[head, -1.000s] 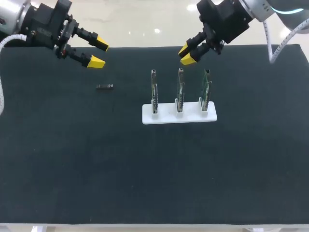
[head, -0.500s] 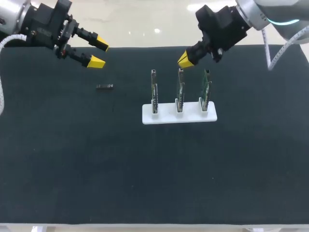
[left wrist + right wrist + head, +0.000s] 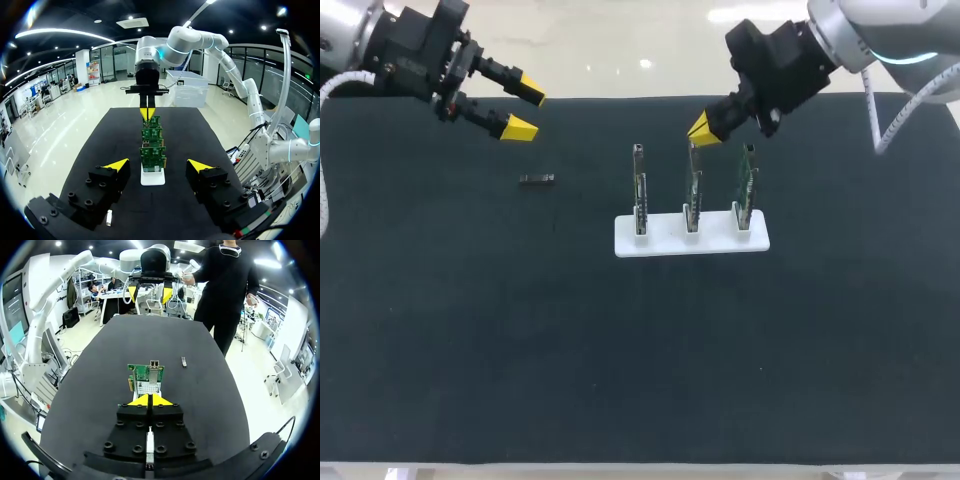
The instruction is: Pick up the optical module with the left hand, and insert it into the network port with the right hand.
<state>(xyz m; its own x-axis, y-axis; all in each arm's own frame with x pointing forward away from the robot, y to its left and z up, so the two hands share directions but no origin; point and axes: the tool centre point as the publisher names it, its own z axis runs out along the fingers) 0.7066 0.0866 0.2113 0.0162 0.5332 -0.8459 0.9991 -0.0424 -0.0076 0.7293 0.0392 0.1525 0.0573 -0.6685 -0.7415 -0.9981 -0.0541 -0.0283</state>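
Note:
The optical module (image 3: 536, 179), a small dark metal bar, lies flat on the black mat, left of the cards. It also shows in the right wrist view (image 3: 184, 361). My left gripper (image 3: 525, 112) hovers open above and behind the module, holding nothing; its fingers (image 3: 117, 164) stand wide apart. Three upright network cards (image 3: 693, 185) stand in a white holder (image 3: 665, 240). My right gripper (image 3: 702, 130) is shut on nothing, its tips just over the top of the middle card. In the right wrist view that gripper (image 3: 150, 400) sits close behind the nearest card (image 3: 148, 378).
The black mat (image 3: 620, 350) covers the whole table. In the left wrist view the cards (image 3: 152, 150) line up ahead of the gripper, with my right gripper (image 3: 147, 114) beyond them.
My right gripper has shut and come down, ending over the middle card's top. The left arm and the module have not moved.

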